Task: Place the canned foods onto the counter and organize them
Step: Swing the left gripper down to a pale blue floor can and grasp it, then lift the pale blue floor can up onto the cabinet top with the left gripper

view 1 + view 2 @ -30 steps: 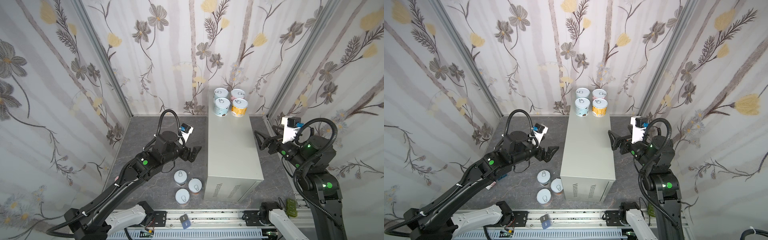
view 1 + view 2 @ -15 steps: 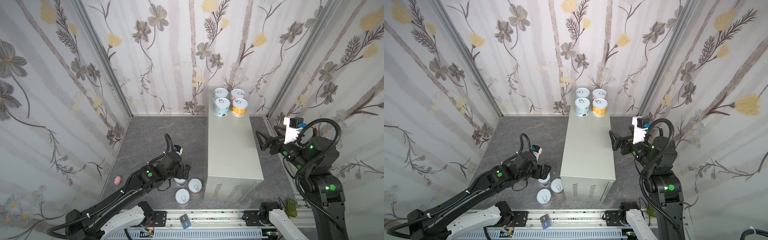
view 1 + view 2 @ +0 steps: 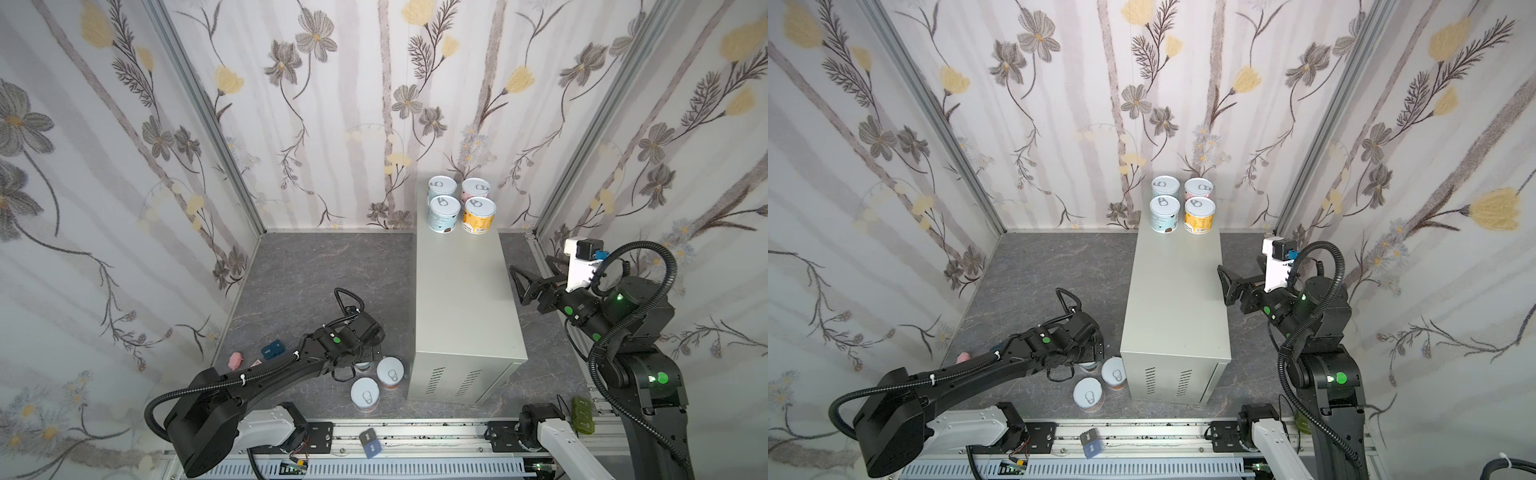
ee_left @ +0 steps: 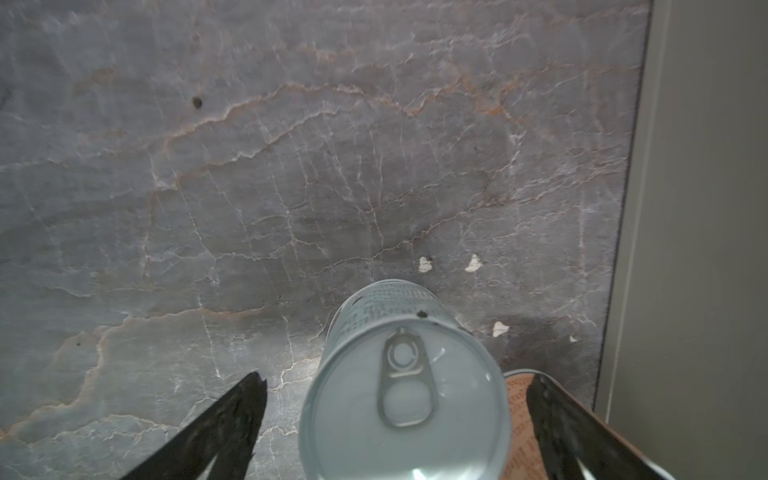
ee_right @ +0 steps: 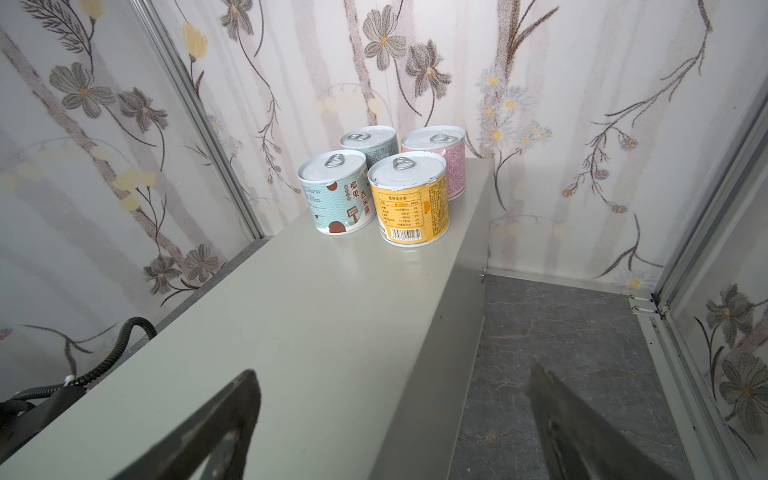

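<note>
Several canned foods stand in a tight square at the far end of the counter (image 3: 461, 299): a light blue can (image 3: 444, 214), an orange can (image 3: 479, 215) and two behind them. Three more stand on the floor by the counter's near left corner. My left gripper (image 4: 397, 377) is open and low over a pale blue can (image 4: 405, 411), one finger on each side and a gap at the finger (image 4: 232, 419). An orange can (image 4: 517, 411) sits just behind the other finger. My right gripper (image 5: 392, 370) is open and empty, level with the counter's right edge.
Two floor cans (image 3: 390, 372) (image 3: 365, 395) show beside the left arm in both top views. A pink scrap (image 3: 235, 360) and a small blue block (image 3: 272, 350) lie on the floor at left. Floral walls close in three sides; a rail (image 3: 415, 432) runs along the front.
The left arm has swung down from beside the counter to the floor cans, and its open jaws now straddle the pale blue can. The right arm has barely shifted.
</note>
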Robot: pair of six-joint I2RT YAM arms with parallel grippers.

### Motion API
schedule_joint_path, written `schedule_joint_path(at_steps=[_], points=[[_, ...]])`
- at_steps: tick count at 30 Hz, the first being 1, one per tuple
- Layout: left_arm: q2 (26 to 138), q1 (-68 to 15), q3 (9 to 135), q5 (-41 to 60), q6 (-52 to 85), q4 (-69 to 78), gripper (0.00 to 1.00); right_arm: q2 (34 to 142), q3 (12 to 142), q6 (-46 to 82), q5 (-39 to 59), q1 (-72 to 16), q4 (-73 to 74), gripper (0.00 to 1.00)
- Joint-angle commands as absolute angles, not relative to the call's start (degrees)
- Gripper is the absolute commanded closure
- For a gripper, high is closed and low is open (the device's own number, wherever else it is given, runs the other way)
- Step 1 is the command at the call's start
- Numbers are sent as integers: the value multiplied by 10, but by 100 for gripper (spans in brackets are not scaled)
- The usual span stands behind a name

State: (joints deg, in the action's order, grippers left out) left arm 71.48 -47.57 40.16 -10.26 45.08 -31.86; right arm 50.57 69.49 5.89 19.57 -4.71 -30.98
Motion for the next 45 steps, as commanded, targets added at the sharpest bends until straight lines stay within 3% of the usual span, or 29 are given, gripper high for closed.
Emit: schedule_joint_path(at_steps=[1,14,22,25,32,37,45], points=[[738,-475,400,-116,487,-304,1,507,690,48,193,-48,-298,0],[745,-469,389,-138,471,-290,28,505,679,48,198,-48,-285,0],[680,-452,477,-184,416,-409,42,506,682,48,196,-48,-285,0],[651,-436,545,-176,355,-458,44,508,682,47,195,-48,-285,0],[656,-430,782,-46,155,-574,42,511,703,47,170,-48,-311,0],[696,-448,950,35,102,-640,41,506,711,47,152,-47,-329,0],[803,-517,1165,55,61,-710,41,487,702,43,138,-47,-344,0]])
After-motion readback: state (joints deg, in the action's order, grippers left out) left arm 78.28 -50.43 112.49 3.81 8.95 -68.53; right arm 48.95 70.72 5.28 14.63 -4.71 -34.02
